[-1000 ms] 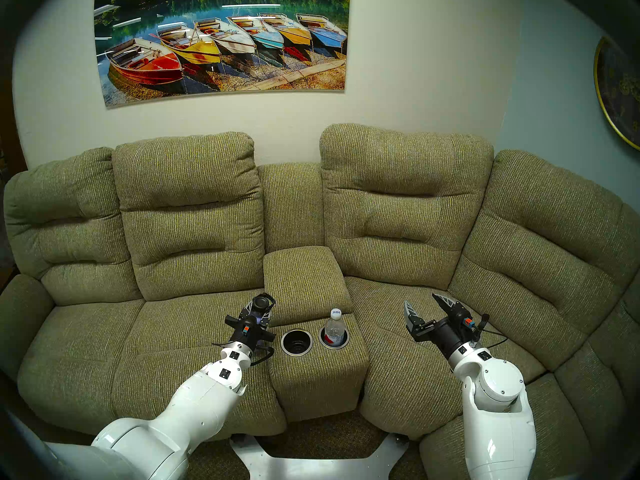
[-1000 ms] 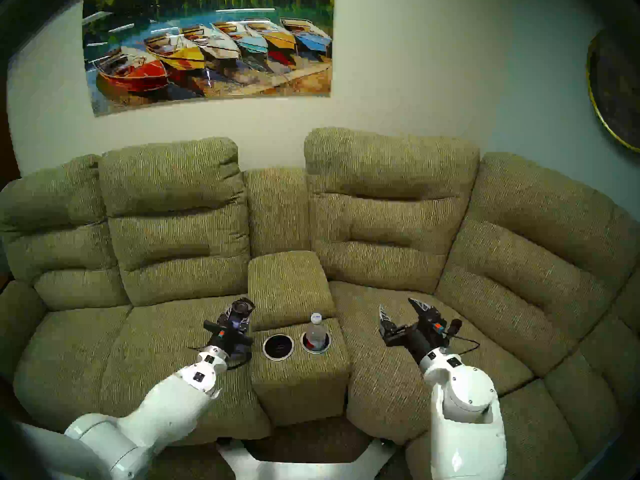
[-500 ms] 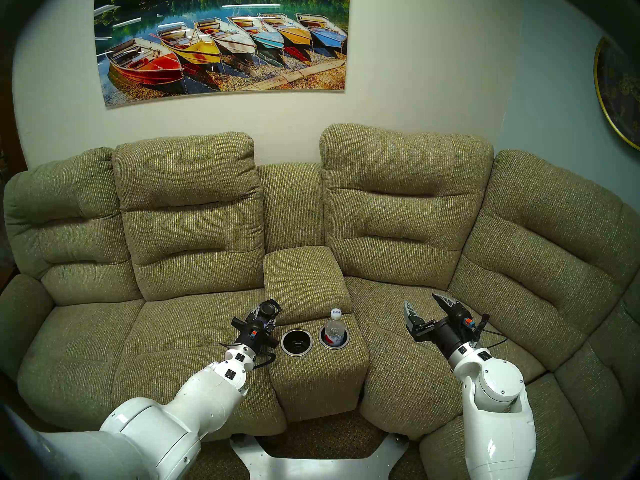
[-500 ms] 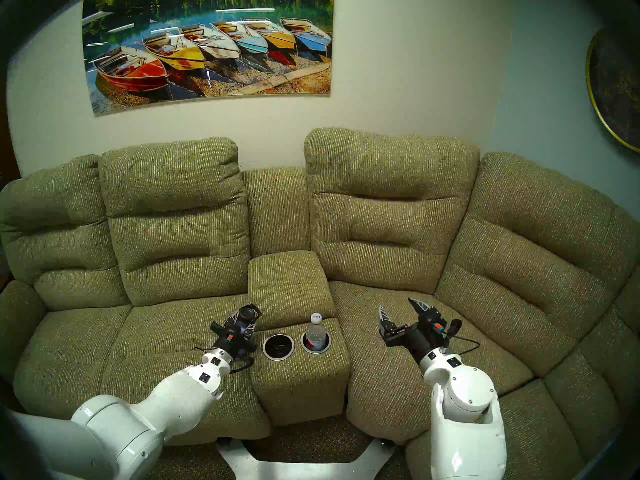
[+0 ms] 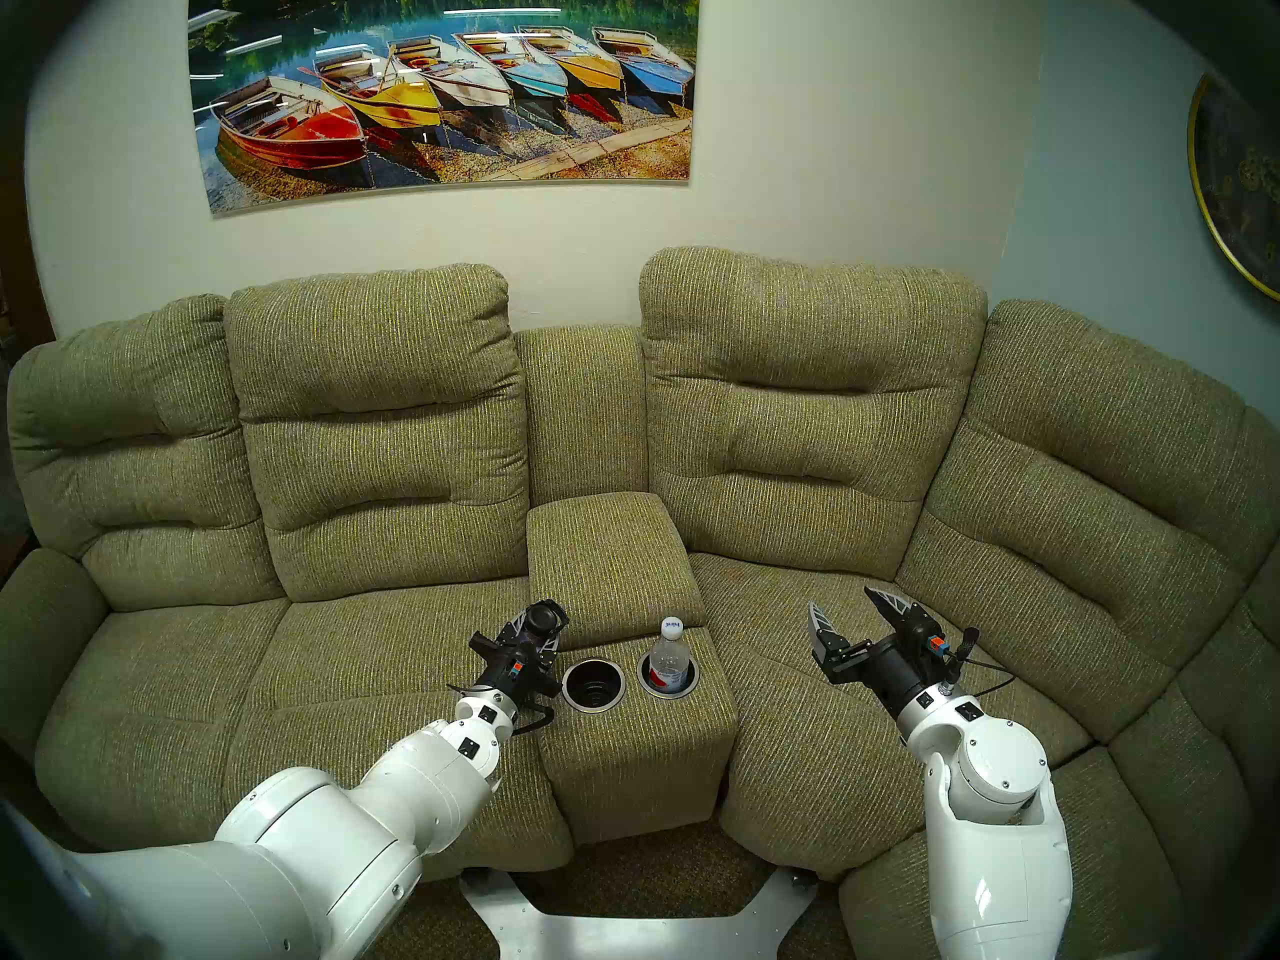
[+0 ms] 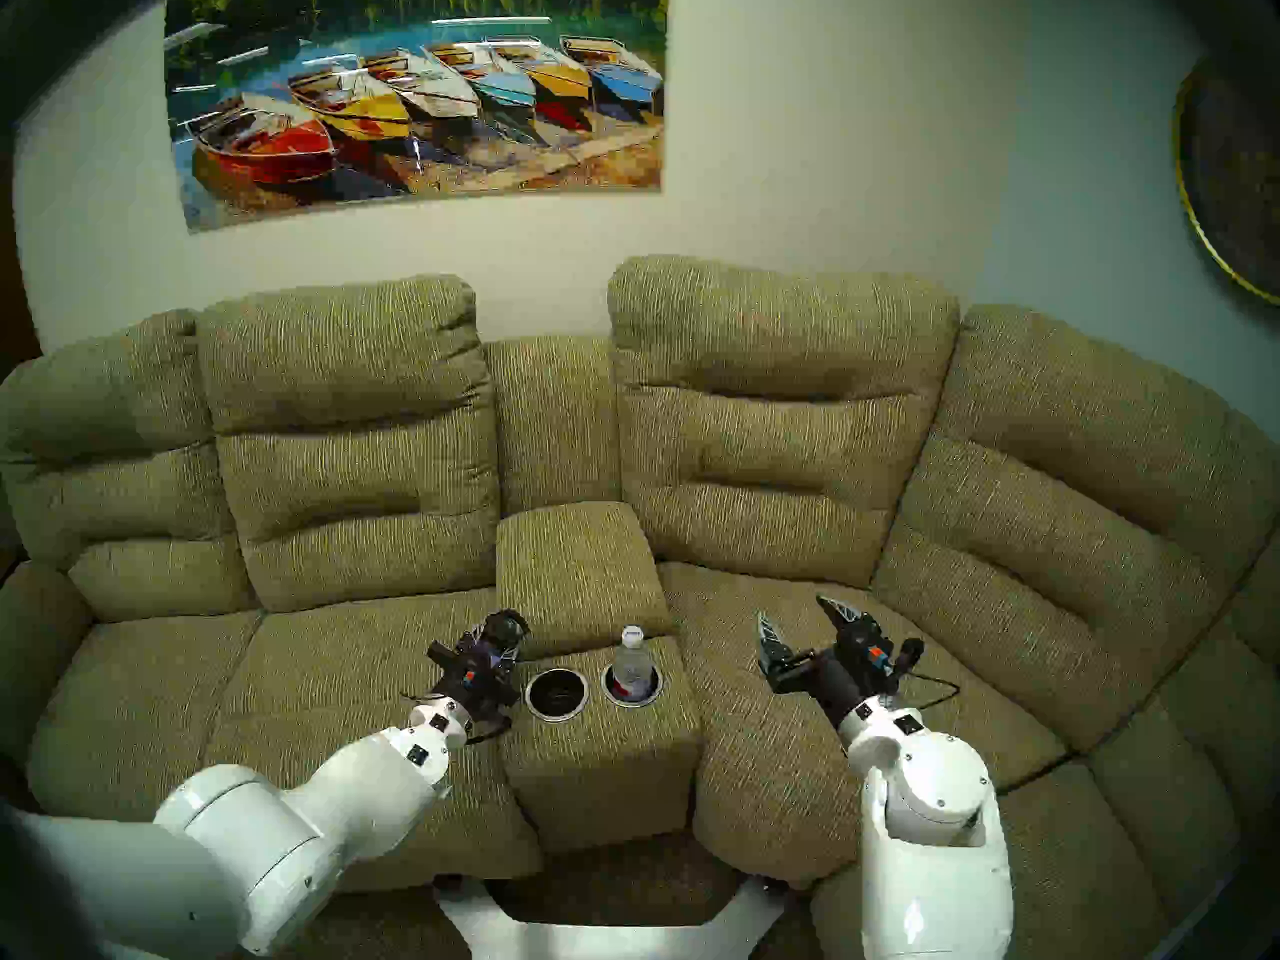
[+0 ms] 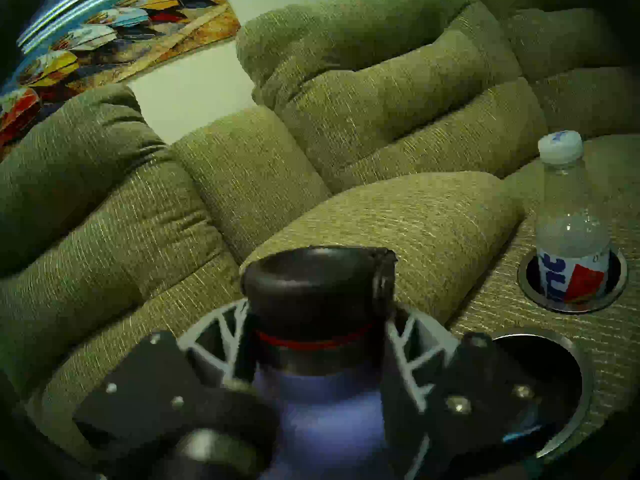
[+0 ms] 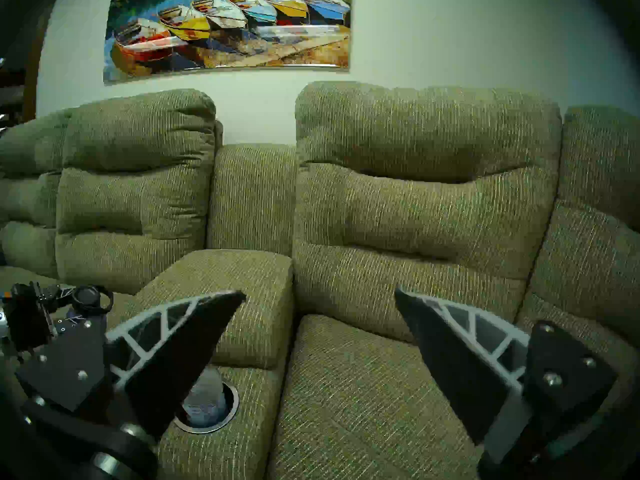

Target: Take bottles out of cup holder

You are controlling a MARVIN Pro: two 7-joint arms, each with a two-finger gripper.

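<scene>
The lavender flask (image 7: 322,417) with its black loop cap (image 5: 541,619) is out of the cup holder, over the left seat, close against the console's left side. My left gripper (image 5: 532,636) is shut on it just below the cap, with a finger (image 7: 228,344) on each side. The cup holder's left recess (image 5: 594,710) is empty, showing black ribs. In the right recess (image 5: 668,694) stands the clear bottle (image 5: 668,654) with a white cap and a red-blue label (image 7: 585,278). My right gripper (image 5: 841,602) hangs open over the right seat, holding nothing.
The console's padded lid (image 5: 609,557) rises just behind the recesses. Olive seat cushions (image 5: 360,668) lie on both sides, with backrests behind them. My base plate (image 5: 623,931) sits on the floor in front of the console.
My left arm has carried the flask to the right, closer to the console's side. The right arm and the clear bottle have not moved.
</scene>
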